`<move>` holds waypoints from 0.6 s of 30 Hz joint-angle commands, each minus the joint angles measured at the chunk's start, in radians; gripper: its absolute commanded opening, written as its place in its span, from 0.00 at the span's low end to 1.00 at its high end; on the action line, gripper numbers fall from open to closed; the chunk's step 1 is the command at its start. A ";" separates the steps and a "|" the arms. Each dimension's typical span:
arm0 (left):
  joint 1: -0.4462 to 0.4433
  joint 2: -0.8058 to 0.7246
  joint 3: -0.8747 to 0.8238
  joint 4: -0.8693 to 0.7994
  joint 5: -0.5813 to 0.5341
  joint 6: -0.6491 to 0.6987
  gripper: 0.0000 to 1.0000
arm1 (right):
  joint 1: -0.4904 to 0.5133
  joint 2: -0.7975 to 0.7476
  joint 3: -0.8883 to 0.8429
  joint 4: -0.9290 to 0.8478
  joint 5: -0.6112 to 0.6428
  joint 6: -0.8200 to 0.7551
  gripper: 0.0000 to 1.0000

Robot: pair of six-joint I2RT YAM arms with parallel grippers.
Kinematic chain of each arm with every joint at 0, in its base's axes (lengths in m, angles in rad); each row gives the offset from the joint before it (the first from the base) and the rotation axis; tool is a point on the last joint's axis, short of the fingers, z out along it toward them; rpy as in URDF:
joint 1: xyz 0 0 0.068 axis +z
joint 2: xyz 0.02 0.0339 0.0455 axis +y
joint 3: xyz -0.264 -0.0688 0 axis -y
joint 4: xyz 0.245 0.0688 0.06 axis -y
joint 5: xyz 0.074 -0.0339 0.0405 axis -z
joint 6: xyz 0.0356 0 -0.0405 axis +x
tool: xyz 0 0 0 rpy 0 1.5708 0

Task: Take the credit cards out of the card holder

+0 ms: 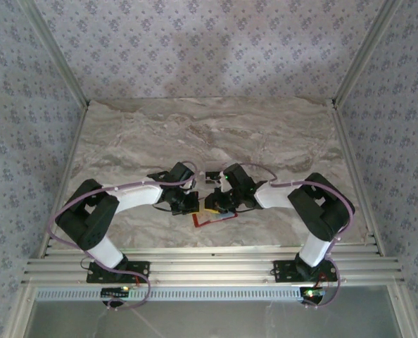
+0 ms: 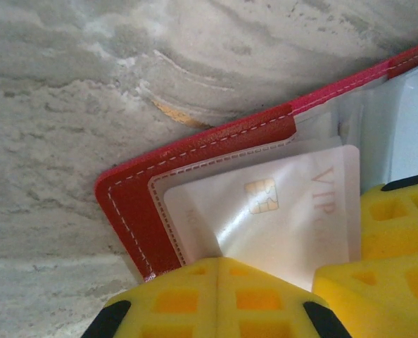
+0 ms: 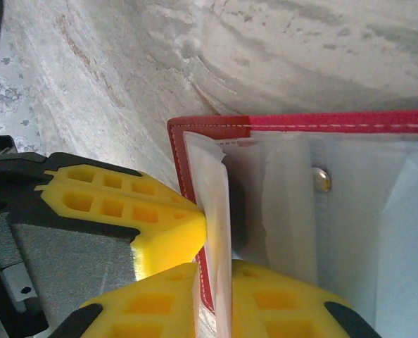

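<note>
The red card holder (image 2: pixel 135 204) lies open on the marble table, its clear pockets facing up. A white credit card (image 2: pixel 279 211) with a gold chip and "VIP" lettering sticks part way out of a pocket. My left gripper (image 2: pixel 219 271) is shut on that card's near corner. In the right wrist view the card holder (image 3: pixel 300 121) shows a metal snap, and my right gripper (image 3: pixel 216 303) is part open around its red edge and clear sleeve. The card (image 3: pixel 217 204) stands edge-on there, with a left finger (image 3: pixel 160 222) against it. From above, both grippers (image 1: pixel 193 204) (image 1: pixel 216 204) meet over the holder (image 1: pixel 210 220).
The marble tabletop (image 1: pixel 195 134) stretches away beyond the arms, bounded by patterned walls on three sides. A metal rail (image 1: pixel 209 264) runs along the near edge where both arm bases are bolted.
</note>
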 commanded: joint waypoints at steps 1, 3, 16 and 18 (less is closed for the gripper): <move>-0.003 0.039 0.000 -0.054 -0.052 0.022 0.03 | -0.014 -0.022 -0.027 0.091 -0.056 0.037 0.19; -0.002 0.038 0.001 -0.055 -0.054 0.022 0.04 | -0.020 -0.029 -0.038 0.101 -0.058 0.041 0.19; -0.003 0.028 0.012 -0.071 -0.059 0.025 0.06 | -0.047 -0.045 -0.094 0.191 -0.081 0.078 0.13; -0.003 0.027 0.013 -0.073 -0.059 0.026 0.06 | -0.046 -0.044 -0.095 0.191 -0.081 0.076 0.10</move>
